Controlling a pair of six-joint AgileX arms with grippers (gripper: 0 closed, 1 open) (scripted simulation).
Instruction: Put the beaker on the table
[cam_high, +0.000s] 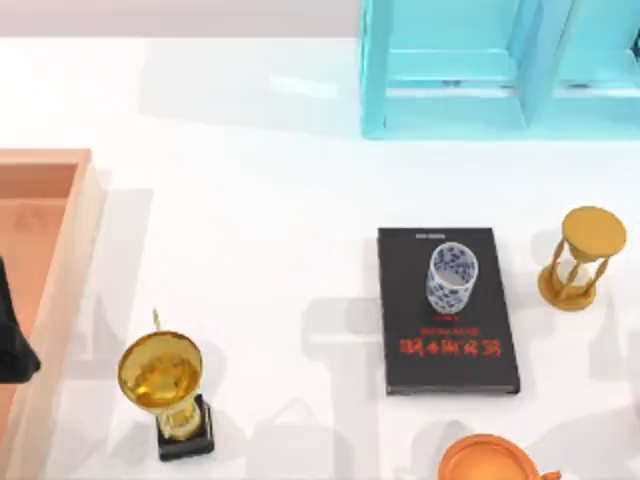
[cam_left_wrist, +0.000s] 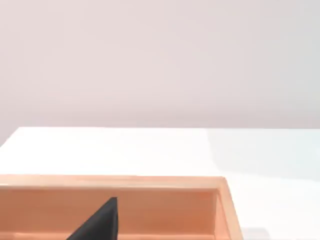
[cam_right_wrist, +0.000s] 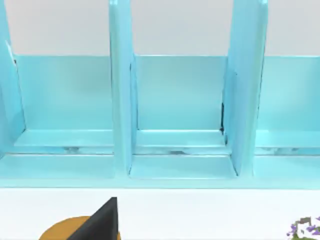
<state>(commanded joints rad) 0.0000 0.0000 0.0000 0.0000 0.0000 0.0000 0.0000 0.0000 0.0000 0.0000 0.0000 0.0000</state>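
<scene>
beaker (cam_high: 452, 275) upright on the black book (cam_high: 447, 345) (off the table (cam_high: 270, 230)) | left arm parked over tray (cam_high: 40, 230) | finger state: cannot tell

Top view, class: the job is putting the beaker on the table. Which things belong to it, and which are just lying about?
Belong to the job:
beaker, standing on the black book
table

Just lying about:
gold trophy
hourglass
orange vessel
pink tray
blue rack
</scene>
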